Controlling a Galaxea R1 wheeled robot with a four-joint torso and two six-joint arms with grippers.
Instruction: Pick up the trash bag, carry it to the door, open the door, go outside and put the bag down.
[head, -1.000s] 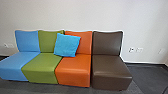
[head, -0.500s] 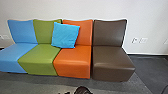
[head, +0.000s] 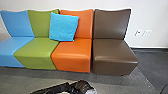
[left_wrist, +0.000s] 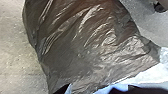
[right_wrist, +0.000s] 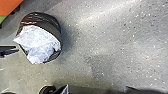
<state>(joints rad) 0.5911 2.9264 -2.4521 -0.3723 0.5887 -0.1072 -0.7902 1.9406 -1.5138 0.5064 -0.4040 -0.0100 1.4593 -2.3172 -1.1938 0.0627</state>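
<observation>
Wall: white (head: 152, 17), plain, behind the seat row.
Floor: grey (head: 22, 77), speckled where the right wrist view looks down on it; a darker area lies beyond the brown seat.
Seat row: four armless padded seats side by side, in order blue (head: 16, 23), green (head: 37, 48), orange (head: 72, 52), brown (head: 112, 51); backs towards the wall.
Trash bag: dark, glossy, creased plastic (right_wrist: 38, 18), with crumpled white material (right_wrist: 40, 41) at one end. Located in front of the seat row, seen against the floor; cannot tell whether it rests there. Large in the left wrist view.
Cushion: bright blue (head: 63, 26), tilted, leaning on the backs where green meets orange.
Left hand: dark (head: 66, 87), low in the head view; near the bag in the right wrist view (right_wrist: 8, 50). Cannot tell whether open, closed or gripping the bag.
Right hand: state cannot be told.
Wall plates: two, small and white (head: 147, 32), beyond the brown seat.
</observation>
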